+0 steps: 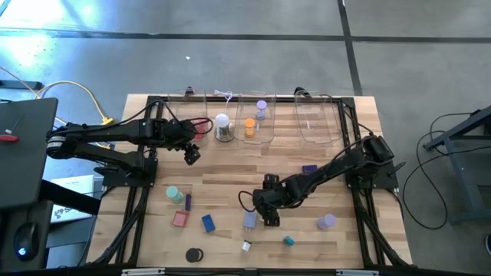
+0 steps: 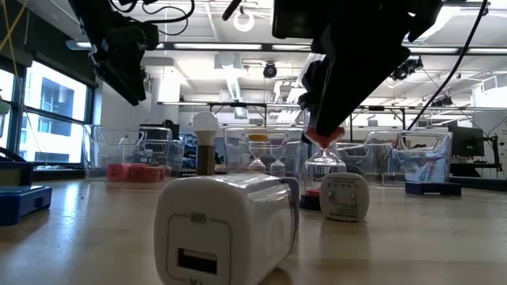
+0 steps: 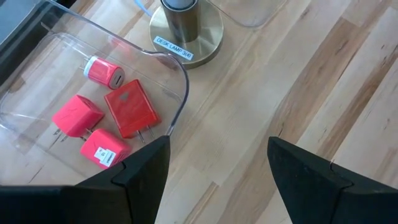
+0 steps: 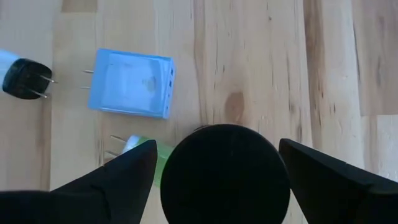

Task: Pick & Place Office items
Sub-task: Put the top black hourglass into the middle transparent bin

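Small office items lie scattered on the wooden table (image 1: pixel 230 176): a lavender charger (image 1: pixel 250 221), a blue block (image 1: pixel 208 223), a red block (image 1: pixel 180 218), a teal cylinder (image 1: pixel 174 193), a black disc (image 1: pixel 193 254) and others. My right gripper (image 1: pixel 268 217) hangs low over the table's middle, next to the lavender charger (image 4: pixel 130 84). It is open (image 4: pixel 217 143), its fingers either side of a black round thing (image 4: pixel 224 177). My left gripper (image 1: pixel 192 153) waits open (image 3: pixel 217 146) above the table, beside a clear bin (image 3: pixel 180 93) holding red chargers (image 3: pixel 127 109). My right gripper points steeply down, with the black round thing (image 4: pixel 186 155) filling most of the gap between its fingers. Whether the fingers touch it I cannot tell.
Clear bins (image 1: pixel 314 119) line the far edge; one holds an orange piece (image 1: pixel 249 126) and a purple one (image 1: pixel 261 107). A desk lamp with a white dome (image 1: pixel 222 126) stands between bins. A small white plug (image 1: pixel 246 245), a teal piece (image 1: pixel 288 240) and a lavender cylinder (image 1: pixel 327 222) lie nearby.
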Available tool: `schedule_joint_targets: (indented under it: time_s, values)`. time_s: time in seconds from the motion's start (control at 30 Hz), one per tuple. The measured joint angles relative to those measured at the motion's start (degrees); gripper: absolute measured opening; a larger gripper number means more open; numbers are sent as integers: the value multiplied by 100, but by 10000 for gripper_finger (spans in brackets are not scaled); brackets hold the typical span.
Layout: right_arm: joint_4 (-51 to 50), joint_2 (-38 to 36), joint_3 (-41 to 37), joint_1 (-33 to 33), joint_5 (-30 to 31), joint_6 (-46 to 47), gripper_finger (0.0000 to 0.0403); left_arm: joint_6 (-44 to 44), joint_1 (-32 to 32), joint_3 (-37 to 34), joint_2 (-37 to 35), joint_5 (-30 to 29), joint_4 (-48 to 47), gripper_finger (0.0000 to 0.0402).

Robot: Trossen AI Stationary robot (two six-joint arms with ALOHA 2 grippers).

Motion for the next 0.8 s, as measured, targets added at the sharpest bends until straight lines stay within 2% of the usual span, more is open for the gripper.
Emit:
schedule_joint_targets:
  time_s: [0.33, 0.47, 0.7, 0.8]
  values:
    - [-4, 0, -4, -21, -3, -1, 313, 1, 0, -1, 0, 0, -1, 262]
    - [-8, 0, -4, -28, -3, -2, 280, 1, 0, 0, 0, 0, -1, 262]
    - [-10, -4, -4, -30, 2, -179, 192, 3, 0, -1, 0, 0, -1, 262]
    - [-8, -7, -4, -30, -3, -332, 190, 3, 0, -1, 0, 0, -1, 262]
